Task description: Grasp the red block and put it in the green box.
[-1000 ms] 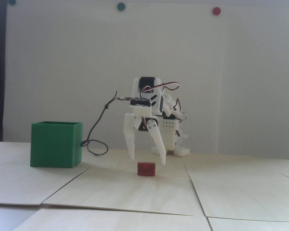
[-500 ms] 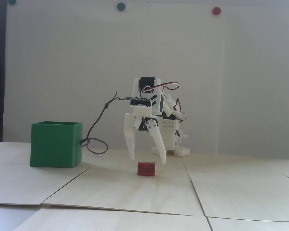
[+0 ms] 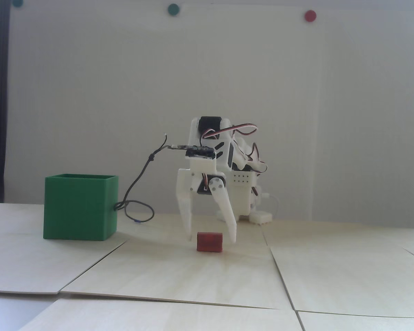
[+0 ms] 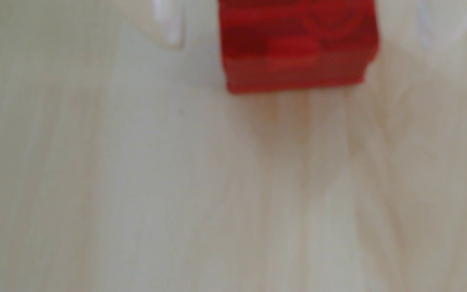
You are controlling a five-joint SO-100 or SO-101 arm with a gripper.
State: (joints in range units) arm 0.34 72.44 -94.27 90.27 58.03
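Note:
The small dark-red block (image 3: 209, 242) rests on the pale wooden table, near the middle of the fixed view. My white gripper (image 3: 210, 240) points straight down and is open, one fingertip on each side of the block at about its height, with a gap on both sides. The blurred wrist view has the red block (image 4: 297, 47) at the top edge between the two fingertips (image 4: 172, 33) of the gripper (image 4: 302, 36). Left of the arm stands the large green box (image 3: 79, 210), its top opening upward and its inside hidden.
A black cable (image 3: 138, 207) hangs from the wrist camera and loops on the table beside the box's right wall. The arm's white base (image 3: 248, 203) sits behind the block. Seams between the wooden panels (image 3: 272, 255) cross the table. Behind stands a white wall.
The gripper has come down from just above the block, so its fingertips now flank the block. The block and the box have not moved.

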